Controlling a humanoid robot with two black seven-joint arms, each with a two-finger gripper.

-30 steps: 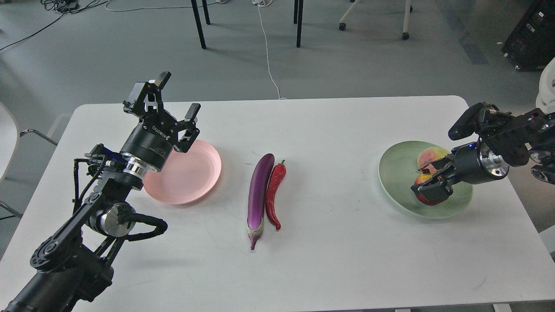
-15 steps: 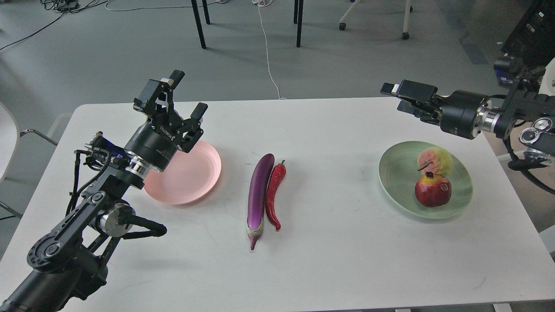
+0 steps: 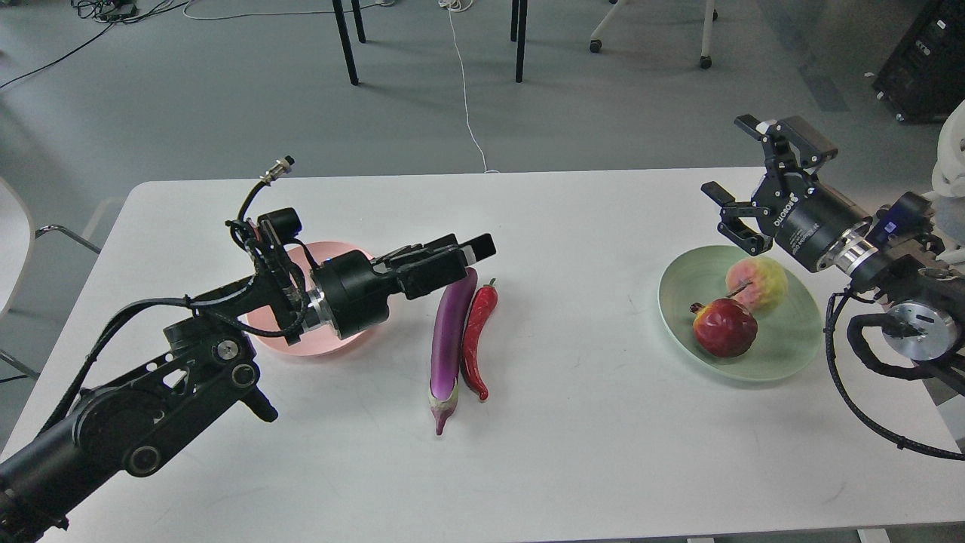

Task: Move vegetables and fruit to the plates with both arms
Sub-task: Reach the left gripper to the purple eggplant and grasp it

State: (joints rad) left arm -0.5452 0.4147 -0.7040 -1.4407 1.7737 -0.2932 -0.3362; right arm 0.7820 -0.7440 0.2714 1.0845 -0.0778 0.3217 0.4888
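Two fruits are held in the round pale mint-green plastic plate [image 3: 682, 298].
Beside it, the right claw [image 3: 735, 192] is spread; the left claw's state cannot be told; eggplant [image 3: 451, 332] and chili [image 3: 478, 339] lie left on the surface [image 3: 588, 422].

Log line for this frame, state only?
left gripper: high above eggplant | right gripper: open, empty | fruits on green plate | pink plate: empty

Left end effector [image 3: 471, 253] now high above eggplant [image 3: 450, 335]

Single head cam, high at the near edge of the white desk [image 3: 573, 467], facing forward-down; whole desktop visible, floor past far edge.
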